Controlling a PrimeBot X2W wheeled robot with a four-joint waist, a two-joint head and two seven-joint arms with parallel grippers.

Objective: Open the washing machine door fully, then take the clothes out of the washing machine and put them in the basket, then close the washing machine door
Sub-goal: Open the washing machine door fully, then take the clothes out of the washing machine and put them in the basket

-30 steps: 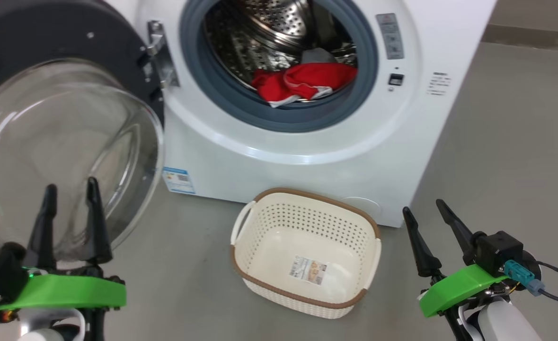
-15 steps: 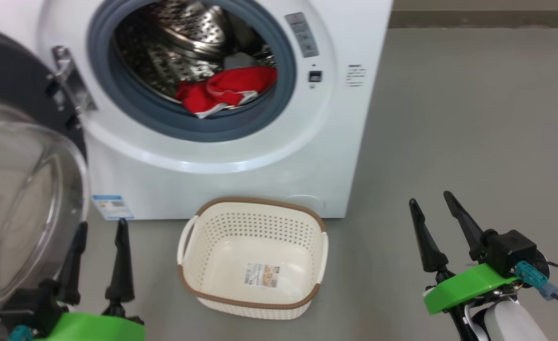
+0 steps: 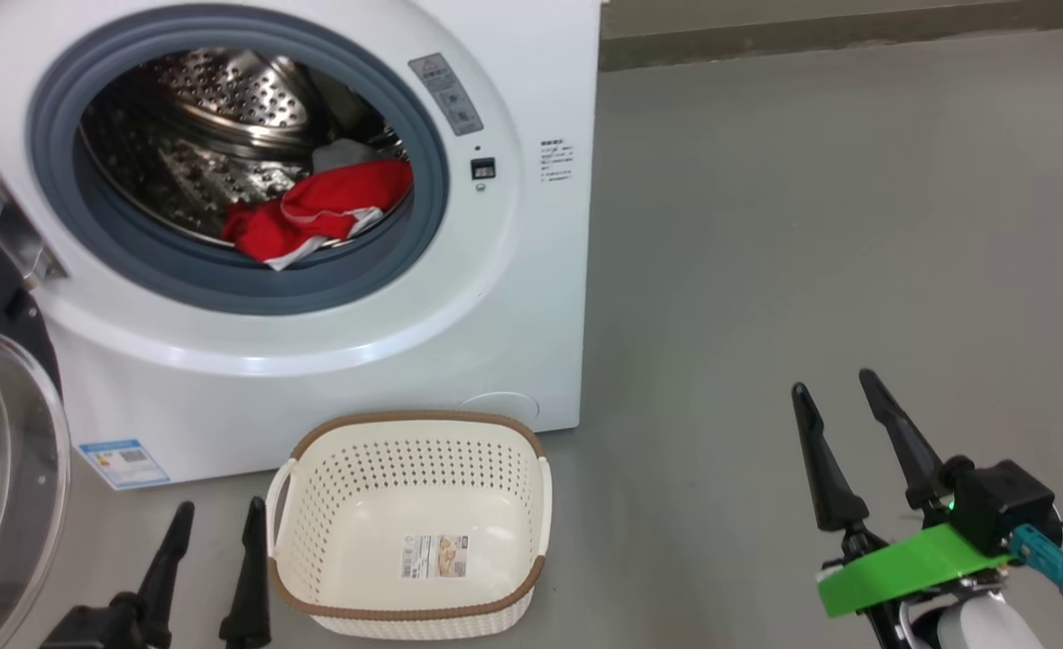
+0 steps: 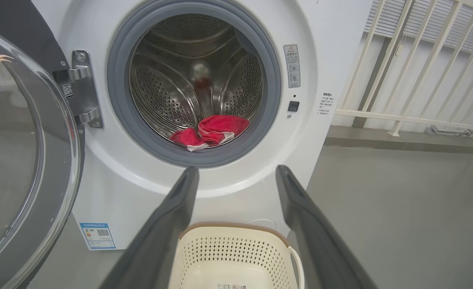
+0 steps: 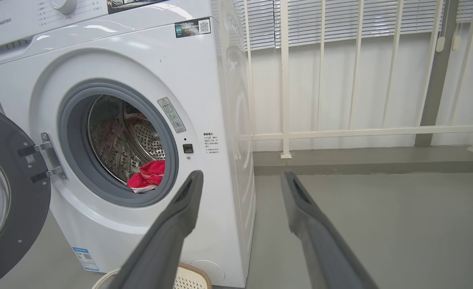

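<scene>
While my left pincer (image 3: 218,512) stands spread wide with nothing in it, well above the floor (image 3: 810,225) just at nine o'clock of the basket (image 3: 414,419), I take the reach into the drum (image 3: 197,117) to be the step in hand. My right pincer (image 3: 835,386) is equally wide and empty, well apart at the basket's three o'clock.

From the left wrist the clothes (image 3: 315,216) sit at twelve o'clock between my fingers, so I judge that arm the better lined up. I would lift it, pass high over the grey rubber ring (image 3: 224,288), and keep the fingers apart until they straddle the thickest red fold. Closing on a full bunch should hold; pinching the white trim alone might let it slip. The washing machine door (image 4: 23,152) hangs open at nine o'clock of the washing machine (image 3: 513,297), near that arm, so I would keep clear of its glass.

The clothes are a soft, crumpled heap of bright red with white trim. They lie at about five o'clock of the opening on the drum's bottom, one white edge lapping toward the ring. A small grey-white piece shows at the heap's twelve o'clock. The basket waits empty at the opening's six o'clock, near the machine's front.
</scene>
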